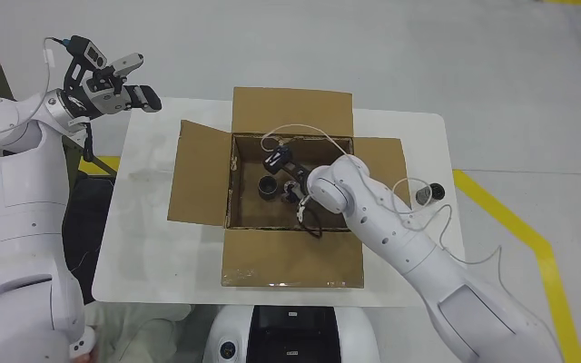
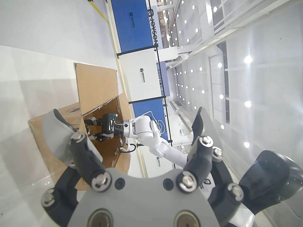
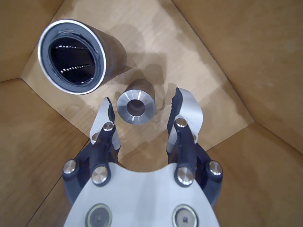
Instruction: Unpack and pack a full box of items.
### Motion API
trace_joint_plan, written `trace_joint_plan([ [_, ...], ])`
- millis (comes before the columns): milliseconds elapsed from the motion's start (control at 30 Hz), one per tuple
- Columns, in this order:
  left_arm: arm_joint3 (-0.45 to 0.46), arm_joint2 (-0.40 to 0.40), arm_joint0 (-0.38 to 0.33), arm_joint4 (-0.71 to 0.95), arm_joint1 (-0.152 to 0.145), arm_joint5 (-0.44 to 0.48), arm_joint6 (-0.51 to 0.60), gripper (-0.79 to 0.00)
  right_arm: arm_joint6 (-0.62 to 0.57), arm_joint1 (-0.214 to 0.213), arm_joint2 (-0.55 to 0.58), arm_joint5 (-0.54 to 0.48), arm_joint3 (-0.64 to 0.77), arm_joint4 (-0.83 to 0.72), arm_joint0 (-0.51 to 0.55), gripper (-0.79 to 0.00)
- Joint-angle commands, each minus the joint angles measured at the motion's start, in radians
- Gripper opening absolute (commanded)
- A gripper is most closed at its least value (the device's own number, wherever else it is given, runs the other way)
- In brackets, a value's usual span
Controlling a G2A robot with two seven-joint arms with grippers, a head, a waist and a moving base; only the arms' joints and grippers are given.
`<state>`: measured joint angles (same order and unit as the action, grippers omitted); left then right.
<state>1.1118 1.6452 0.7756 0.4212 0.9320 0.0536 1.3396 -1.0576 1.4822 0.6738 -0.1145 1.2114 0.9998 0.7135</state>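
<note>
While right gripper [image 3: 143, 98] hangs inside box [image 1: 292, 261], we see fingers spread, straddling small sleeve [image 3: 136, 109] upright on box floor, no contact visible. We judge it lined up for pinch. Big bearing [image 3: 71, 56] stands near, apart. Left gripper [image 1: 142, 80] spread, empty, parked beyond table [image 1: 136, 227] corner, likely keeping box free. One part [image 1: 427, 192] on table beside box.

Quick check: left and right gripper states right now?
Left gripper: open, empty.
Right gripper: open, straddling the small metal cylinder inside the box, not gripping it.
</note>
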Motion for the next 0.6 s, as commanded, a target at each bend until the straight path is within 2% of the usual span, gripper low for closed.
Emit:
trace_joint_plan([
  [0, 0.0, 0.0, 0.0, 0.0, 0.0, 0.0, 0.0, 0.0, 0.003, 0.003, -0.001, 0.0, -0.01, -0.002, -0.003, -0.289],
  [33, 0.0, 0.0, 0.0, 0.0, 0.0, 0.0, 0.0, 0.0, 0.005, 0.005, -0.002, 0.001, -0.015, -0.003, -0.004, -0.314],
  [67, 0.0, 0.0, 0.0, 0.0, 0.0, 0.0, 0.0, 0.0, 0.007, 0.007, -0.002, 0.0, -0.019, -0.003, -0.006, -0.391],
  [100, 0.0, 0.0, 0.0, 0.0, 0.0, 0.0, 0.0, 0.0, 0.007, 0.008, -0.003, -0.001, -0.022, -0.005, -0.007, -0.422],
  [233, 0.0, 0.0, 0.0, 0.0, 0.0, 0.0, 0.0, 0.0, 0.007, 0.011, 0.001, -0.009, -0.026, -0.009, -0.009, -0.785],
  [567, 0.0, 0.0, 0.0, 0.0, 0.0, 0.0, 0.0, 0.0, -0.013, -0.001, 0.046, -0.007, 0.053, 0.006, 0.018, -0.785],
])
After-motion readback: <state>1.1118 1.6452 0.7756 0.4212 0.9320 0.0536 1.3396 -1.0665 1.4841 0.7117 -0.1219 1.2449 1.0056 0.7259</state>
